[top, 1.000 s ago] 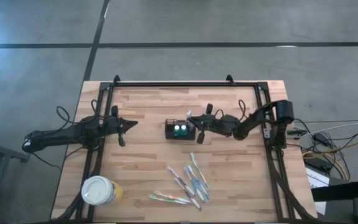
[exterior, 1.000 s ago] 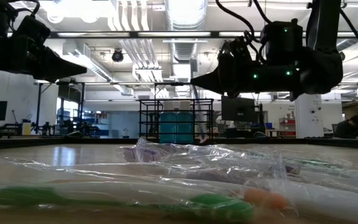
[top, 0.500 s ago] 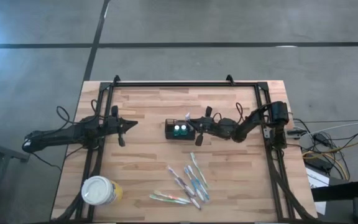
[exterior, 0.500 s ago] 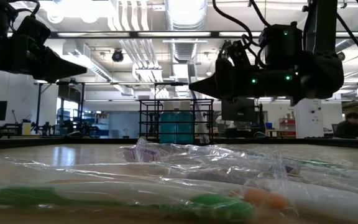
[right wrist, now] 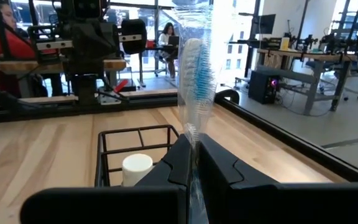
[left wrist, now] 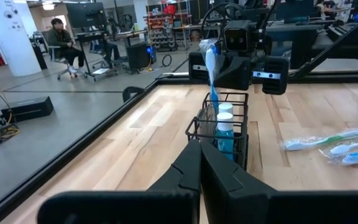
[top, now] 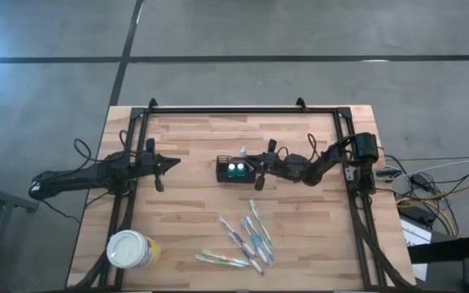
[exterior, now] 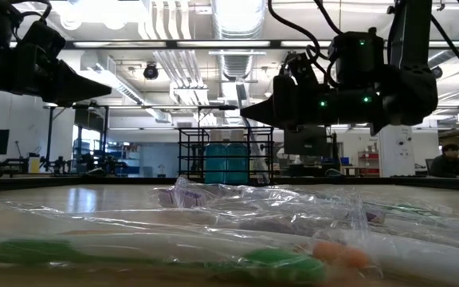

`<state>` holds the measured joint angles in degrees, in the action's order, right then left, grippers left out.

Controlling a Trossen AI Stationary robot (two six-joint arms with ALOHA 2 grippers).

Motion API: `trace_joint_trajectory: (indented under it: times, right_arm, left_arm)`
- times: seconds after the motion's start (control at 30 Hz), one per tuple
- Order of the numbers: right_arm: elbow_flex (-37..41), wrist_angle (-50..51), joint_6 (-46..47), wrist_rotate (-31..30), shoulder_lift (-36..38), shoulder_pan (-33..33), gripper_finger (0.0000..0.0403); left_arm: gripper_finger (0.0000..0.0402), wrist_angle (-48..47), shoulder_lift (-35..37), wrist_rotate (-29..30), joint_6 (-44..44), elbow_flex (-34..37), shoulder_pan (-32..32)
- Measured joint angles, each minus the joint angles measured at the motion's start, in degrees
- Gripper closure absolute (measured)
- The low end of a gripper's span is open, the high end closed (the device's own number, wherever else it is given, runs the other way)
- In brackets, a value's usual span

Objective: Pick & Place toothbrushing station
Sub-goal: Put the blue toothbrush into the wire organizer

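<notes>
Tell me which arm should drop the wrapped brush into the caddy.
Right. The right gripper is shut on the wrapped toothbrush, held upright at the caddy. The left gripper is shut, empty and well clear of it.

The table (top: 194, 134) is pale wood in long planks of light and slightly darker tan, framed by a black metal rail (top: 226, 109). The caddy (top: 235, 171) is black wire mesh; inside it stand two bottles (left wrist: 224, 129) of teal-blue liquid with white caps. The toothbrush (right wrist: 194, 74) clamped in the right hand (top: 253, 164) has a blue and white handle and bright blue bristles, wrapped in clear plastic. Both arms and the left hand (top: 169, 162) are black. The loose toothbrushes (top: 247, 240) on the table are blue, green and pink with white. The cup (top: 130, 250) is yellow with a white lid. The floor (top: 55, 81) is grey, crossed by dark lines.
</notes>
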<state>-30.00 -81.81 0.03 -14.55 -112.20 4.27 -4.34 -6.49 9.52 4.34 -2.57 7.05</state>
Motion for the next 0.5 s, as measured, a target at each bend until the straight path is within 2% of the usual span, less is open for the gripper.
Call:
trace_joint_trajectory:
  times: [0.3,0.5]
  right_arm:
    - [0.1,-0.5,2.4,0.0,0.1,0.0,0.0388]
    - [0.1,0.3,4.2,0.0,0.0,0.0,0.0345]
  left_arm:
    - [0.0399,0.0,-0.1,0.0,0.0,0.0,0.0]
    - [0.0399,0.0,-0.1,0.0,-0.1,0.0,0.0]
